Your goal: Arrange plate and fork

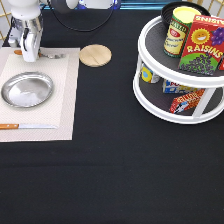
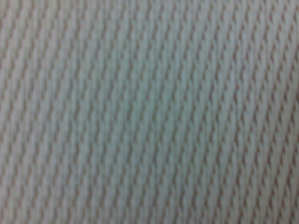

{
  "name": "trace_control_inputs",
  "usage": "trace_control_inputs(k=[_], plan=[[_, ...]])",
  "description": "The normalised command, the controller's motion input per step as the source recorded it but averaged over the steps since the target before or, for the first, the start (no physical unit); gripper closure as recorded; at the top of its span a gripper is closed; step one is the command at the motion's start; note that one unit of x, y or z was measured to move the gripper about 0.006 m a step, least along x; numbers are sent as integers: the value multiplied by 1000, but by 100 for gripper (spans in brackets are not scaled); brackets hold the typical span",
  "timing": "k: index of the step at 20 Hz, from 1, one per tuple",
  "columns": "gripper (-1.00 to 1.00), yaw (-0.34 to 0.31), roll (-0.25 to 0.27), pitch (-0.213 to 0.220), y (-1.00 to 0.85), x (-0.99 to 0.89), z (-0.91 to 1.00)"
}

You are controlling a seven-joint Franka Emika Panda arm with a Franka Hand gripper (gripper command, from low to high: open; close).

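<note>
The round silver plate (image 1: 26,90) lies on the cream placemat (image 1: 62,100) at the exterior view's left. The fork (image 1: 52,55) lies along the mat's top edge, its silver tines pointing to the exterior view's right and a bit of its brown handle showing at the left. My gripper (image 1: 30,56) is low over the fork's handle and hides most of it. It holds the fork by the handle. The wrist view shows only the mat's weave (image 2: 149,112) from very close.
A wooden-handled knife (image 1: 25,126) lies along the mat's bottom edge. A light-wood disc (image 1: 95,55) sits on the black cloth just right of the mat. A white two-tier turntable (image 1: 150,95) with a can, a raisin box and packets stands at the right.
</note>
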Motion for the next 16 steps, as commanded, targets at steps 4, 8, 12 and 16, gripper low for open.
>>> trace_control_inputs(k=[4,8,12,16], plan=[[100,145,0,-84,-70,-152,-79],[100,101,9,-88,-264,-266,-10],[-100,-30,0,-31,-118,-66,274],[-100,-132,-1,-12,0,0,472]])
